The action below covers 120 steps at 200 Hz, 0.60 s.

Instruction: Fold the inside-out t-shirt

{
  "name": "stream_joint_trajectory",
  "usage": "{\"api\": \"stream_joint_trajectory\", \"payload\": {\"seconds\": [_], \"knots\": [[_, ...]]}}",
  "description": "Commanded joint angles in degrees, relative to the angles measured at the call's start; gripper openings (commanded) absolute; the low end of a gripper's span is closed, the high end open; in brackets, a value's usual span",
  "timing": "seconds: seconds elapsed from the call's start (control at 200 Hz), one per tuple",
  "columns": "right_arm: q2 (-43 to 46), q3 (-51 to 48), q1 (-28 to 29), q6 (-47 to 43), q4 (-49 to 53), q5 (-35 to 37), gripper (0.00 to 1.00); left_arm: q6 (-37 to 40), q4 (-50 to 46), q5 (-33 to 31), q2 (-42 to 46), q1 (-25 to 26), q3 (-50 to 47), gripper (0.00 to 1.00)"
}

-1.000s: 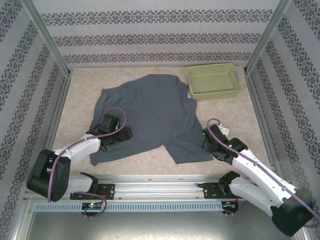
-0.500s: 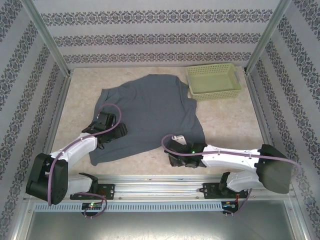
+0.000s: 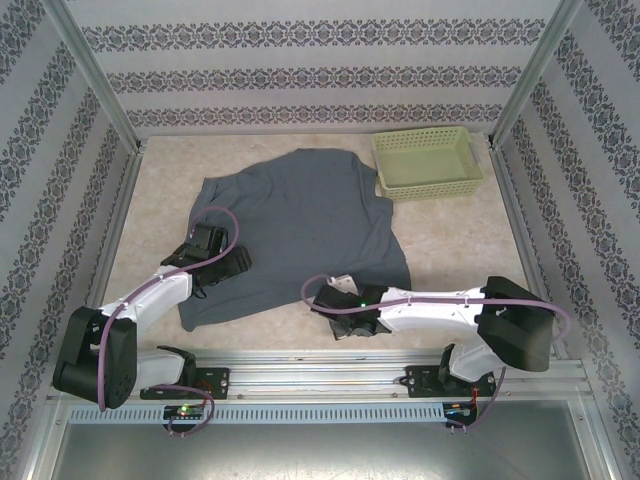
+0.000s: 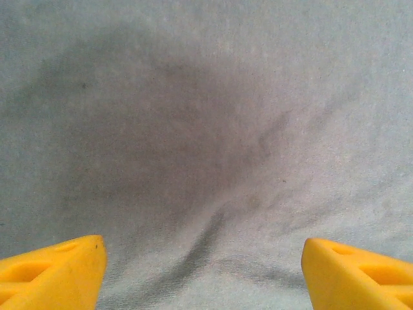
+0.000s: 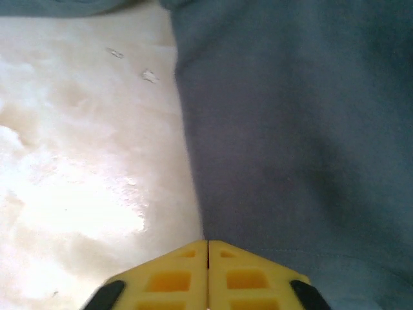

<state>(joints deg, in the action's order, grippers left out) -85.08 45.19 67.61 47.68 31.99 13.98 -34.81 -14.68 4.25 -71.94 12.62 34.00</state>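
Hem pickup: slate t-shirt (image 3: 300, 225) lies spread mid-counter (image 3: 450, 240), left hand (image 4: 203, 258) wide over its near-left part, right hand (image 5: 208, 252) pinched shut at the near hem edge, cloth caught or not unclear; next, confirm grip, then lift.

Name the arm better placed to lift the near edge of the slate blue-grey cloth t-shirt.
Right, probably. The right gripper sits shut at the slate blue-grey cloth t-shirt's near edge, where cloth meets the table. The left gripper hovers open over flat cloth.
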Motion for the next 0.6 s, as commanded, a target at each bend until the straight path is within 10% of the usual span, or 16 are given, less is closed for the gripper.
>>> {"api": "stream_joint_trajectory", "payload": {"seconds": [0.0,0.18,0.37,0.595], "knots": [[-2.5,5.6,3.2,0.6,8.2,6.5,0.01,0.2,-1.7,-0.1,0.8,-0.8,-0.9,0.79],[-9.3,11.2,6.8,1.9,13.6,7.2,0.0,0.2,-2.1,-0.9,1.6,-0.8,-1.5,0.79],[-7.9,13.4,6.6,-0.3,14.2,7.9,0.33,0.1,-2.0,-0.8,2.8,-0.8,-1.1,0.79],[4.7,10.4,-9.0,-10.4,6.3,6.2,0.49,0.9,-3.8,-7.1,0.7,-1.0,9.7,0.82]]}}
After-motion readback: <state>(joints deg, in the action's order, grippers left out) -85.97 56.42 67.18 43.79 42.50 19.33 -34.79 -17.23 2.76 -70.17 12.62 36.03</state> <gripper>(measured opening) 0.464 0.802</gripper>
